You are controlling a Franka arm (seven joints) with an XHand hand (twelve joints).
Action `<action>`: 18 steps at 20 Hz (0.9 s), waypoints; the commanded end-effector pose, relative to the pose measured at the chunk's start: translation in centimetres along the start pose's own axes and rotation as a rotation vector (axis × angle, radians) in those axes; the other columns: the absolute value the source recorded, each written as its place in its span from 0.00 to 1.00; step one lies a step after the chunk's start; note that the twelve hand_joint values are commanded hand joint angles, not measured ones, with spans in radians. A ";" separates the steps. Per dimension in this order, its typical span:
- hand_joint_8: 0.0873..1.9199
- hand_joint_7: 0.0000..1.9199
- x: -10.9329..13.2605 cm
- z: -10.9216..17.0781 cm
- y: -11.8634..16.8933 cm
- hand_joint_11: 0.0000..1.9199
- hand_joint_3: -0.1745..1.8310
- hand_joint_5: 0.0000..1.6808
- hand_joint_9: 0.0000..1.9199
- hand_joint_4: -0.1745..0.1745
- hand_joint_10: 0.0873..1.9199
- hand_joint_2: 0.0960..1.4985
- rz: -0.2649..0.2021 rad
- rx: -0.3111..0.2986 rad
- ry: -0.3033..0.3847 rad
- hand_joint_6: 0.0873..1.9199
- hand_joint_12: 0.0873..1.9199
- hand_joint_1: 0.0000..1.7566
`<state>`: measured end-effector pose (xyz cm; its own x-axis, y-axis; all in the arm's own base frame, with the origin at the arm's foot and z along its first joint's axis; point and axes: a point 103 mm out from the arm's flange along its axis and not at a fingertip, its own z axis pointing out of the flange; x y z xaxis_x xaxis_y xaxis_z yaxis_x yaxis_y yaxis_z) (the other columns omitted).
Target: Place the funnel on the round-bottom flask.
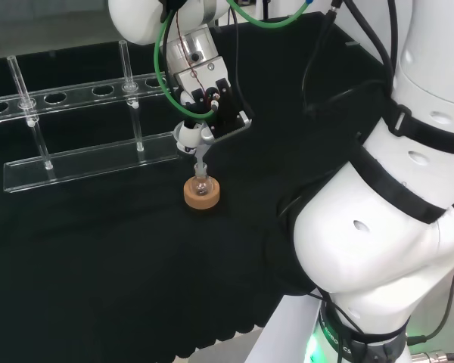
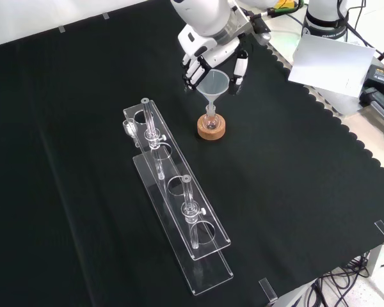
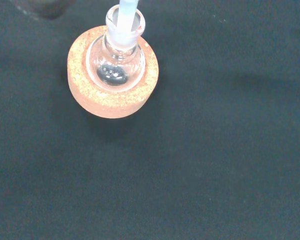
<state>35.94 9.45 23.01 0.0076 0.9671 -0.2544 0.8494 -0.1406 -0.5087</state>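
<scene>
Head view: black-clothed table (image 1: 98, 249), clear rack (image 1: 76, 162) at left, cork ring (image 1: 201, 192) bearing the round-bottom flask (image 1: 201, 184). Front view: hand (image 2: 208, 61) curled around the funnel (image 2: 214, 86), stem in the flask's neck. Wrist view: stem entering the neck, cloth all round.

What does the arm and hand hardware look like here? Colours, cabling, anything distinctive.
White Franka arm with rounded glossy links, black bands at the joints and a green light at its base. Green cables loop along the silver wrist section, with thin black and red wires beside them. The hand has a white shell with white finger segments, black joints and dark tips.
</scene>
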 end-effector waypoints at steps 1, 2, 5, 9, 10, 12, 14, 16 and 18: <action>0.34 0.28 0.1 0.9 1.1 0.26 0.00 0.33 0.41 0.32 0.24 0.66 -0.004 0.018 -0.001 0.01 0.66 0.45; 0.34 0.28 0.1 0.9 1.1 0.26 0.00 0.33 0.41 0.32 0.24 0.66 -0.005 0.020 -0.003 0.01 0.66 0.45; 0.34 0.27 0.3 1.2 1.4 0.26 0.00 0.33 0.40 0.32 0.24 0.66 -0.009 0.027 -0.001 0.01 0.66 0.45; 0.34 0.27 0.6 1.6 1.7 0.26 0.00 0.33 0.40 0.32 0.25 0.66 -0.017 0.039 -0.001 0.01 0.66 0.45; 0.34 0.27 0.6 1.7 1.8 0.26 0.00 0.33 0.40 0.32 0.25 0.66 -0.015 0.042 -0.004 0.01 0.66 0.45; 0.34 0.26 0.5 1.8 1.9 0.25 0.00 0.32 0.39 0.32 0.24 0.66 -0.013 0.047 -0.002 0.01 0.66 0.45; 0.34 0.26 0.5 1.9 1.9 0.25 0.00 0.32 0.39 0.32 0.24 0.66 -0.014 0.051 0.004 0.01 0.66 0.45; 0.35 0.25 0.6 1.9 1.9 0.25 0.00 0.32 0.37 0.32 0.25 0.66 -0.016 0.052 0.007 0.01 0.66 0.44; 0.36 0.21 0.7 1.9 1.8 0.24 0.00 0.31 0.34 0.32 0.27 0.66 -0.017 0.055 0.008 0.00 0.66 0.44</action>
<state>36.51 9.28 20.38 -0.0018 0.9697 -0.2441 0.8212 -0.1379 -0.5538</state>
